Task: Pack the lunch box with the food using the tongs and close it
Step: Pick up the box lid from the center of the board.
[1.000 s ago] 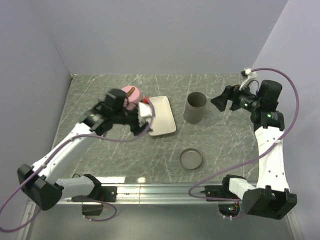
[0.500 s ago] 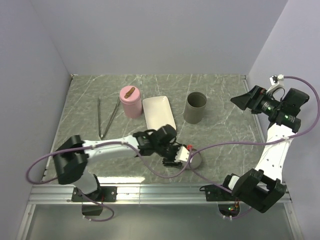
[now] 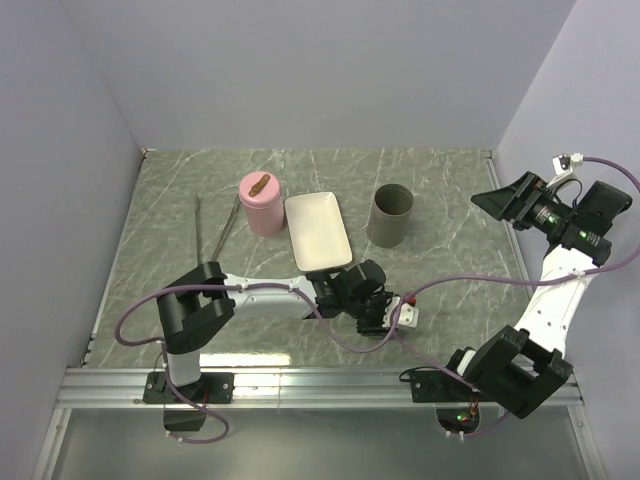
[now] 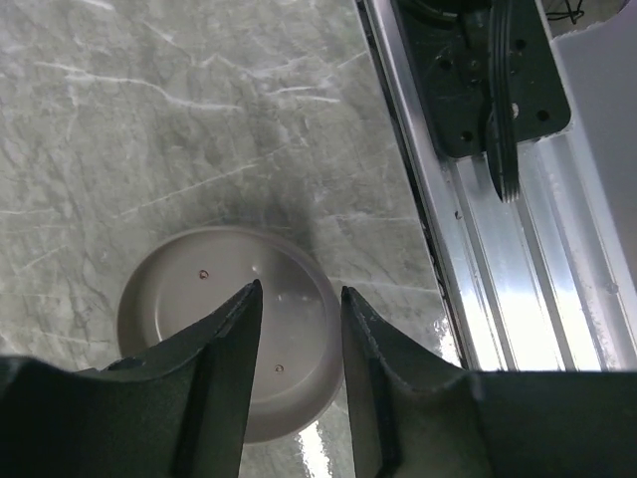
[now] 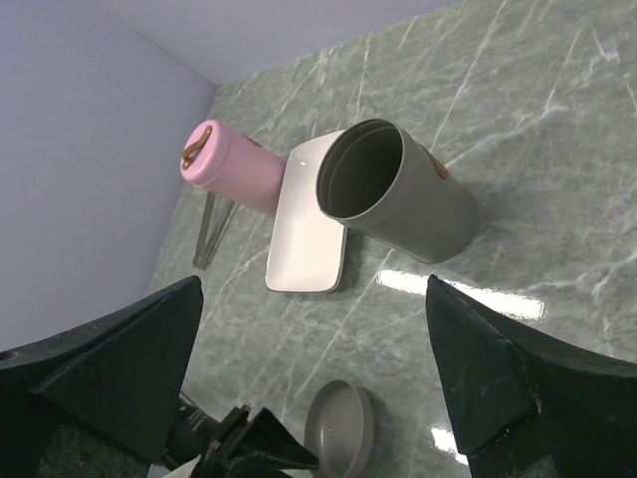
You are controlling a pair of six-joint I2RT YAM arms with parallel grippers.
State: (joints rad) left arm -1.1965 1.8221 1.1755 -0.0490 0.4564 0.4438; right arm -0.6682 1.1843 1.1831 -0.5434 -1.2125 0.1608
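1. Top external view: the tongs point(image 3: 199, 232) lie on the table point(image 3: 450, 270) left of the pink container point(image 3: 262, 208), and neither gripper holds them.
2. A brown strap handle rests on top of the pink container; no food can be made out.
3. The grey container point(image 3: 390, 215) stands open, and its lid point(image 4: 179, 299) lies well apart from it.
4. The left gripper point(image 4: 299, 291) hangs over the lid, fingers apart with nothing between them. The right gripper point(image 5: 312, 287) is raised with its jaws spread wide.
5. Packing is judged done and closing just starting.
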